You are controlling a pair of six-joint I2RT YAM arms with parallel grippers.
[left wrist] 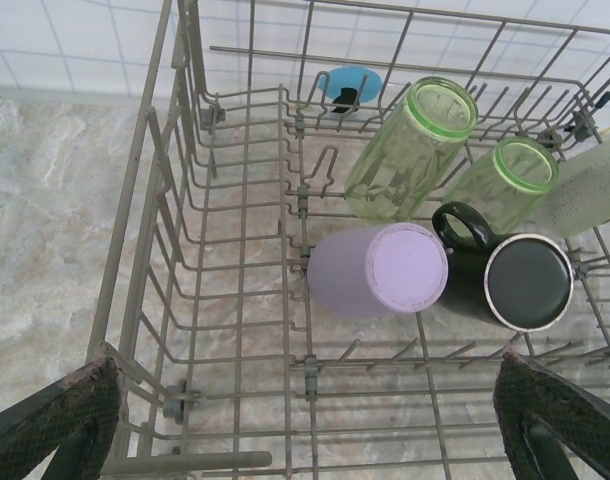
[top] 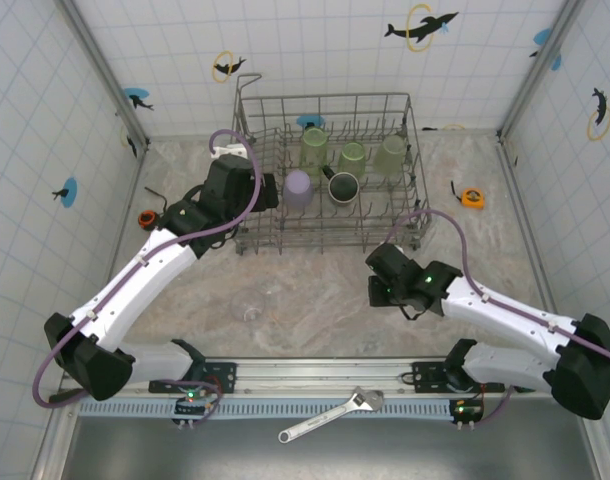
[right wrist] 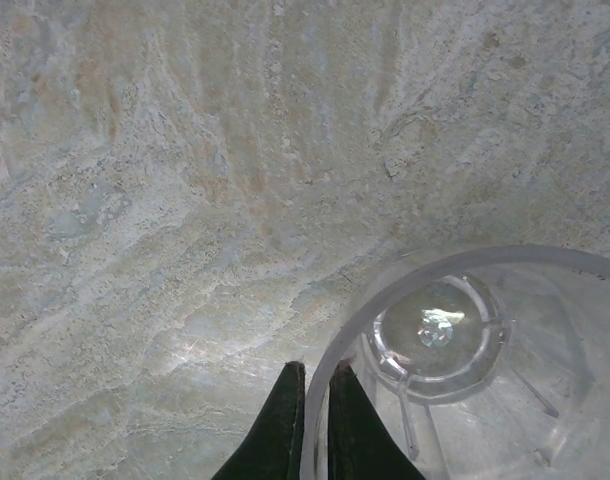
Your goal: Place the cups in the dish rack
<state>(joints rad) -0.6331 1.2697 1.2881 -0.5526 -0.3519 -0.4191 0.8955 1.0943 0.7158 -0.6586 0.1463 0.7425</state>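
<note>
The grey wire dish rack (top: 247, 110) stands at the back of the table. Inside it lie three light green cups (top: 352, 158), a lavender cup (top: 298, 188) and a black mug (top: 343, 186). My left gripper (top: 270, 190) hovers open over the rack's left end (left wrist: 145, 200), its jaws wide apart, with the lavender cup (left wrist: 385, 270) and the mug (left wrist: 520, 280) just ahead. My right gripper (right wrist: 315, 370) is shut on the rim of a clear cup (right wrist: 465, 340), one finger inside the wall and one outside. A second clear cup (top: 250, 305) stands on the table in front of the rack.
A wrench (top: 330, 415) lies on the near rail between the arm bases. An orange tape measure (top: 472, 197) sits right of the rack, and a small orange object (top: 146, 217) sits at the left wall. Tiled walls enclose the table on three sides.
</note>
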